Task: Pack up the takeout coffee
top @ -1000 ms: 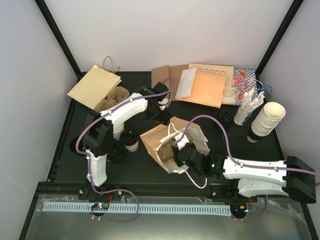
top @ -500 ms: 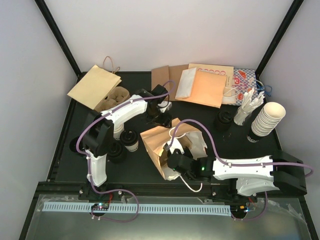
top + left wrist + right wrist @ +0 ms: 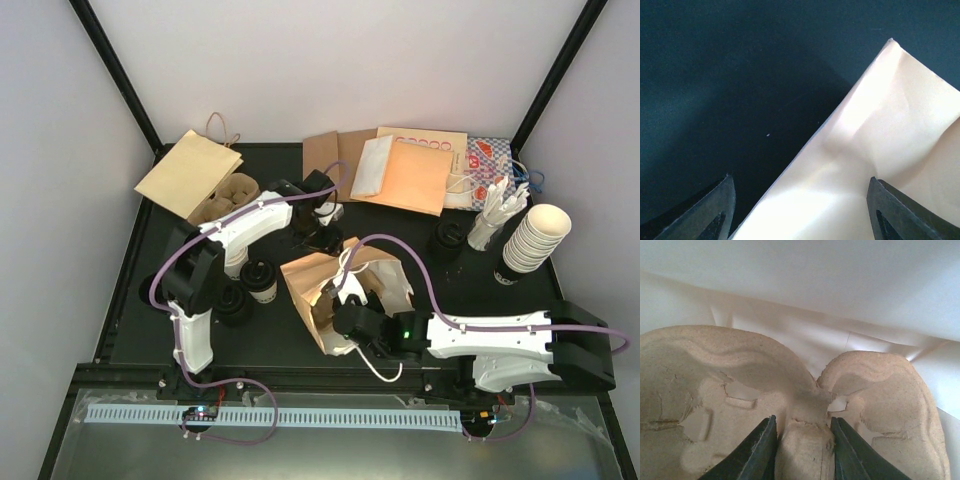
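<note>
While the right gripper (image 3: pixel 802 422) is clamping shut on the central ridge of the brown moulded-pulp cup-carrier tray (image 3: pixel 715 370), it is holding that tray inside the mouth of the brown paper bag with a white lining (image 3: pixel 315 285), which is lying on its side mid-table. The wrist view is showing the bag's pale inner wall just beyond the tray's two rounded lobes.

The left gripper (image 3: pixel 800 179) is hovering with its fingers spread wide over the bag's far end. Nothing is showing between them except paper below and the black table (image 3: pixel 715 75) beside it, so it is not gripping anything.

One small cream-white paper cup with a round black plastic sip lid (image 3: pixel 262 283) is standing upright on the table, left of the bag and apart from it. Whether the dark round thing (image 3: pixel 234 304) just beside it is the second cup, I cannot tell.

The step in hand is probably seating the tray, with no cup packed yet. Doing it well is likely meaning sliding the tray in level, with its wells facing the opening side, until it is lying flat against the bag's base. The left arm should be pinning or lifting the bag's rim, because thin paper is prone to crumpling or skidding under the push. Releasing is best done only when the tray is resting steady.
</note>
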Available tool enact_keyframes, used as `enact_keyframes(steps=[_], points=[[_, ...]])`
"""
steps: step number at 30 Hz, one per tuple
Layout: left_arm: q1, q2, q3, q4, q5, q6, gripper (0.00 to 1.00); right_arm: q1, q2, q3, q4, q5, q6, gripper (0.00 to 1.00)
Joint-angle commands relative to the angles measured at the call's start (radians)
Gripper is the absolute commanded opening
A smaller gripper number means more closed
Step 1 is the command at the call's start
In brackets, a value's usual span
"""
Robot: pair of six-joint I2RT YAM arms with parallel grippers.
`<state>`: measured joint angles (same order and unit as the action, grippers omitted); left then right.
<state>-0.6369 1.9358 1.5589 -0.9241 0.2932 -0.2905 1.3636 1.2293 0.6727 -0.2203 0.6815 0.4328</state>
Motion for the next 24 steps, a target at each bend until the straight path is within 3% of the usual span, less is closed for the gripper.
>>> enact_keyframes(steps=[1,13,24], points=[[-0.015,-0.037,-0.019,-0.015,0.040,0.011,0.74,-0.001,0.018,0.023,0.004,0.015,0.028,0.32],[-0.028,-0.081,-0.027,-0.007,0.001,0.000,0.74,-0.023,0.090,0.094,-0.108,-0.014,0.076,0.31],[-0.027,-0.318,0.068,-0.065,-0.137,0.018,0.96,-0.030,0.076,0.090,-0.141,-0.037,0.086,0.31]])
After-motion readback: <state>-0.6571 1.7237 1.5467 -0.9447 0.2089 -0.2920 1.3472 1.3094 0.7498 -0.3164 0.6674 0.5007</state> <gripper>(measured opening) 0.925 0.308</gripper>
